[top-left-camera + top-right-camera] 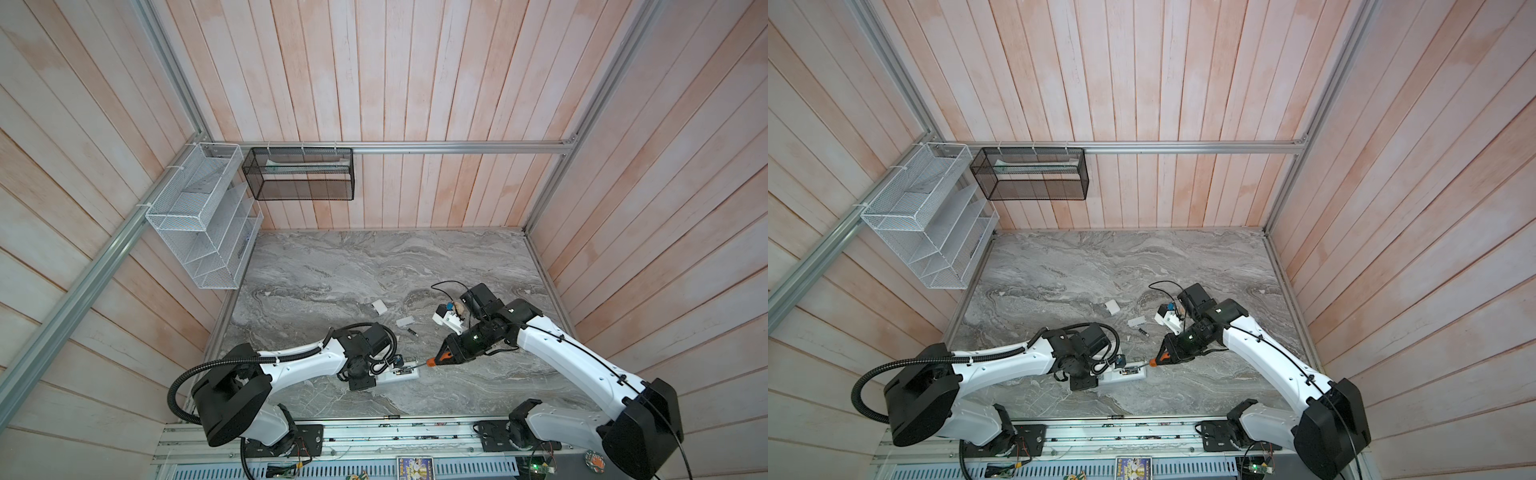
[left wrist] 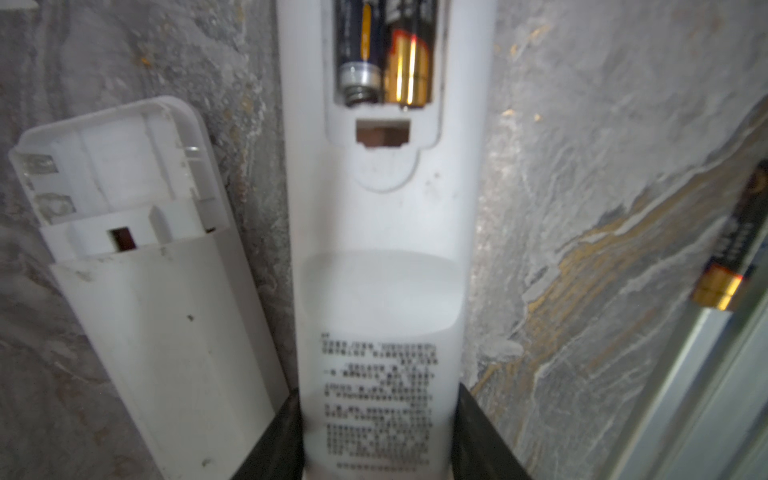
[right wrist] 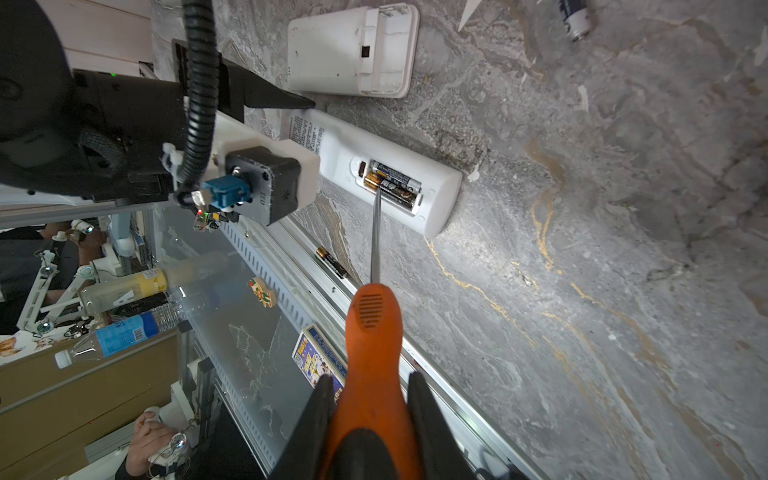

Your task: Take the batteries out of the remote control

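Right at the near edge of the marble table (image 1: 332,270), against the metal rail, a loose battery (image 3: 331,262) lies on its side. Just beyond it sits the remote control (image 2: 380,291), back side up, compartment uncovered. The left gripper (image 2: 376,395) is clamped on its labelled end, one black finger pressed to each side. Two batteries (image 3: 392,183) lie side by side in that compartment.

Reaching in from the right, the right gripper (image 3: 370,382) is closed tight around the orange handle of a screwdriver (image 3: 372,332) — and the blade tip sits on the black-and-gold cell, the nearer of the pair.

Just on the far side of the held remote lies a second remote (image 2: 145,291), nearly parallel, its compartment empty. Farther out, a second loose battery (image 1: 412,332) rests on the marble. Just past it is a small white cover (image 1: 405,321), and farther and to the left a second cover (image 1: 380,306).
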